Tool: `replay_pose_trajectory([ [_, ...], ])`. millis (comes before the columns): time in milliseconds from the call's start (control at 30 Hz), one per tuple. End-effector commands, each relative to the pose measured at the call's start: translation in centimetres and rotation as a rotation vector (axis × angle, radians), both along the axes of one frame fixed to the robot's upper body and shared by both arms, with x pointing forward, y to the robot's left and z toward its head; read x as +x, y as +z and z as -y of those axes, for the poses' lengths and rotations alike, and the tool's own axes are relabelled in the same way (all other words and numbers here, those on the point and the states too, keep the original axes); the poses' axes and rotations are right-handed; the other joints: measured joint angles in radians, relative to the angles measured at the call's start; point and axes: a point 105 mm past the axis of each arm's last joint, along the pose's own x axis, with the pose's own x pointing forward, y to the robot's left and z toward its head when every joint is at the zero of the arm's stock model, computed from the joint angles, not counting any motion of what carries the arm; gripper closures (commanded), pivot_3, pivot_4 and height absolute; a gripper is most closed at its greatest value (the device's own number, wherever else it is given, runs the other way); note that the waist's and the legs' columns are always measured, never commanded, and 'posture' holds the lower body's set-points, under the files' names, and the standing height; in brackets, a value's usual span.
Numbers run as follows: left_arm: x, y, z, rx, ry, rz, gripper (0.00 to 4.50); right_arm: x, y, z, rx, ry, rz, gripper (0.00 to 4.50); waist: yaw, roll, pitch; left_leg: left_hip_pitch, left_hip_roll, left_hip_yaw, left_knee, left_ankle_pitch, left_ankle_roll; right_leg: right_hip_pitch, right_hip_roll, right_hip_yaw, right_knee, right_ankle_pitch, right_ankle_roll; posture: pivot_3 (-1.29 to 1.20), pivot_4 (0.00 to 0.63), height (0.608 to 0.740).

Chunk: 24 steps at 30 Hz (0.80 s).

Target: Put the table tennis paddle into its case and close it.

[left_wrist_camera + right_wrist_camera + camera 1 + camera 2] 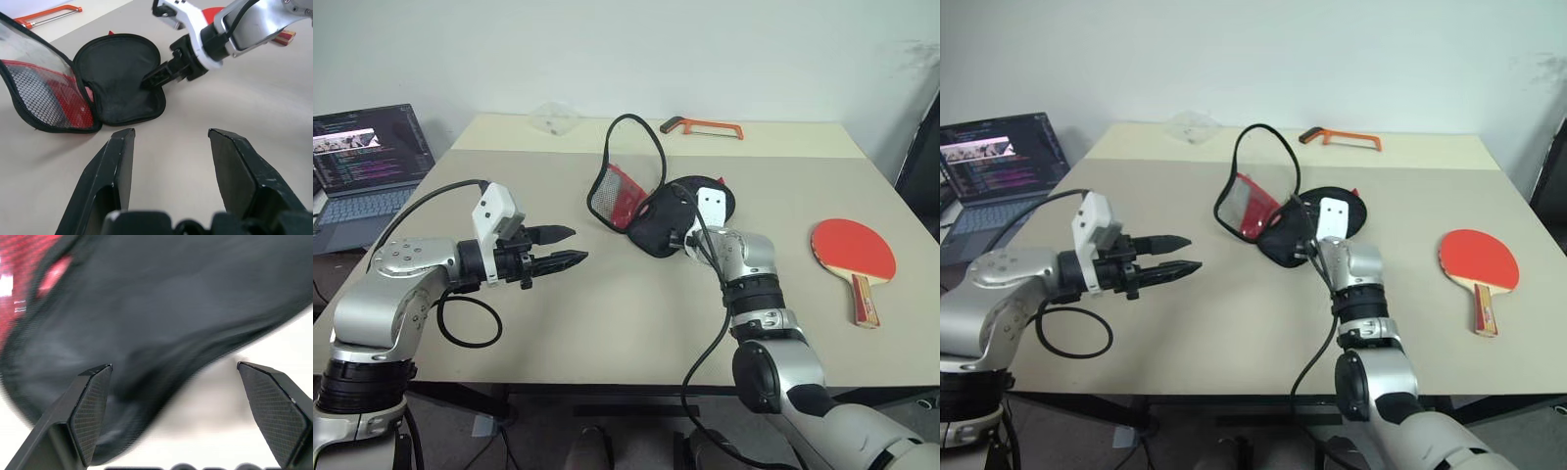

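The right gripper (149, 81) sits at the near edge of the case (651, 211), and in the head views its fingertips are hidden behind its own white wrist block. The left wrist view shows it low against the black fabric half; whether it touches the cloth is hard to tell. In the right wrist view its jaws stand wide apart with nothing between them, the dark fabric blurred just ahead.

The case lies unzipped near the table's (607, 323) centre, the black half flat, the clear-window half with red panel and mesh propped up at about ten o'clock from it. Its zip edge arches as a thin black loop above. Nothing lies inside the flat half; the inside of the raised half cannot be fully seen.

The table tennis paddle (853, 253) rests red face up at about three o'clock from the case, well apart, handle toward the near edge.

The left gripper (570, 246) hangs above the table at about eight o'clock from the case, jaws parted and empty.

An orange hacksaw (701, 126) lies at the far edge. A laptop (367, 162) is cut off at the left.
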Motion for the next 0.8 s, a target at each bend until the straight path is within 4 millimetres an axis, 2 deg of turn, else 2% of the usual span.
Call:
replay_pose_trajectory([
  [33, -0.4, 1.3, 0.3, 0.005, -0.02, 0.057, 1.89, 0.7, 2.1, -1.1, 0.029, 0.022, 0.073, 0.18, 0.0, 0.0, 0.0, 0.0, 0.0, 0.0, 0.0, 0.0, 0.0, 0.0, 0.0, 0.0, 0.0, 0.0, 0.0, 0.0, 0.15, 0.74],
  [100, -0.6, 1.2, 0.4, 0.003, -0.023, 0.056, 1.88, 0.7, 1.3, -1.5, 0.018, 0.031, 0.061, 0.59, -0.001, 0.0, 0.0, 0.0, 0.0, 0.0, 0.0, 0.0, 0.0, 0.0, 0.0, 0.0, -0.001, 0.0, 0.0, 0.0, 0.15, 0.74],
  [200, -0.6, 1.0, 0.5, 0.001, -0.024, 0.055, 1.88, 0.8, 0.5, -1.4, -0.001, 0.028, 0.045, 1.66, -0.001, 0.0, 0.0, 0.0, 0.0, 0.0, -0.001, 0.0, 0.0, 0.0, 0.0, 0.0, -0.001, 0.0, 0.0, 0.0, 0.15, 0.74],
  [467, -0.6, 0.9, 0.5, -0.002, -0.024, 0.055, 1.88, 1.1, -0.7, 1.3, -0.106, 0.034, 0.043, 4.47, -0.001, 0.0, 0.0, 0.001, 0.0, 0.0, -0.001, 0.0, 0.0, 0.0, 0.0, 0.0, -0.001, 0.0, 0.0, 0.0, 0.15, 0.74],
  [533, -0.6, 1.1, 0.6, -0.006, -0.029, 0.06, 1.88, 1.1, -0.3, 2.3, -0.129, 0.087, 0.059, 4.47, 0.0, 0.0, 0.0, 0.001, 0.0, 0.0, -0.001, 0.0, 0.0, 0.0, 0.0, 0.0, -0.001, 0.0, 0.0, 0.0, 0.15, 0.74],
  [667, -0.7, 1.7, 0.7, -0.021, -0.053, 0.072, 1.88, 0.6, 0.3, 3.1, -0.174, 0.241, 0.085, 4.47, 0.007, 0.0, 0.0, 0.0, 0.0, 0.0, -0.001, 0.0, 0.0, 0.0, 0.0, 0.0, -0.003, 0.0, 0.0, 0.0, 0.15, 0.74],
  [800, -0.5, 1.8, 0.7, -0.02, -0.057, 0.078, 1.88, -0.2, 0.0, 4.1, -0.199, 0.351, 0.075, 4.47, 0.004, 0.0, 0.0, 0.0, 0.0, 0.001, -0.003, 0.0, 0.0, 0.0, 0.0, 0.0, -0.005, 0.0, 0.0, 0.0, 0.15, 0.74],
])
